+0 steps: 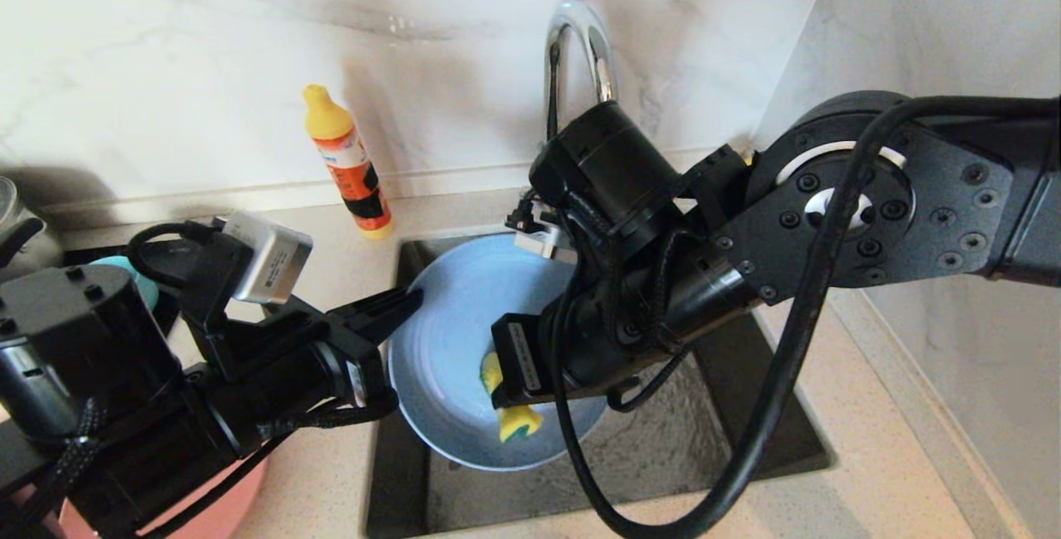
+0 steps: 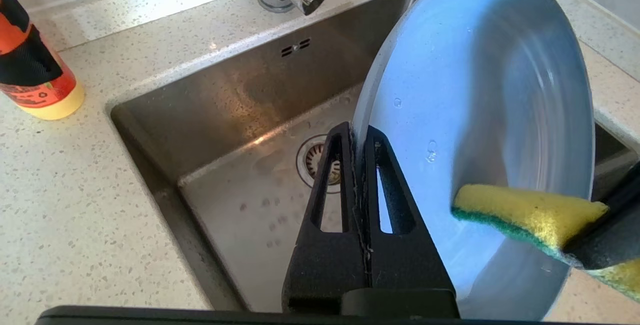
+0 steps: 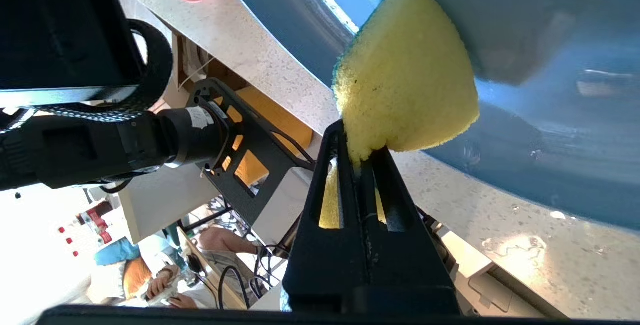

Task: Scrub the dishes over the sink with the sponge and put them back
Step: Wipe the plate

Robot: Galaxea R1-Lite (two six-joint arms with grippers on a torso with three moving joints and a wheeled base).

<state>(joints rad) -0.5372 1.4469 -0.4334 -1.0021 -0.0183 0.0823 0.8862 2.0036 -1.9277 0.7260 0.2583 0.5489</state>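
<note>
Head view: grey-blue plate (image 1: 452, 340) is hanging tilted over the sink (image 1: 729, 439), its face turned toward the right claw.
Plate handling: it is looking light, stiff and probably slick; a rim pinch is the sensible hold, though scrubbing pressure is likely twisting it about that single point.
Left gripper (image 2: 357, 140): its jaws are clamping together on the plate's rim, thin edge sitting between the fingertips.
Sponge (image 3: 402, 72): soft and squashing, yellow with a green underside, it is pressing against the plate just ahead of the right claw.
Right gripper (image 3: 357, 147): jaws are squeezing the sponge across its middle.
Edges: sink walls and faucet (image 1: 580, 50) are standing beyond both claws; detergent bottle (image 1: 346, 162) is well apart on the counter.
Room: open basin is lying below the claws.
</note>
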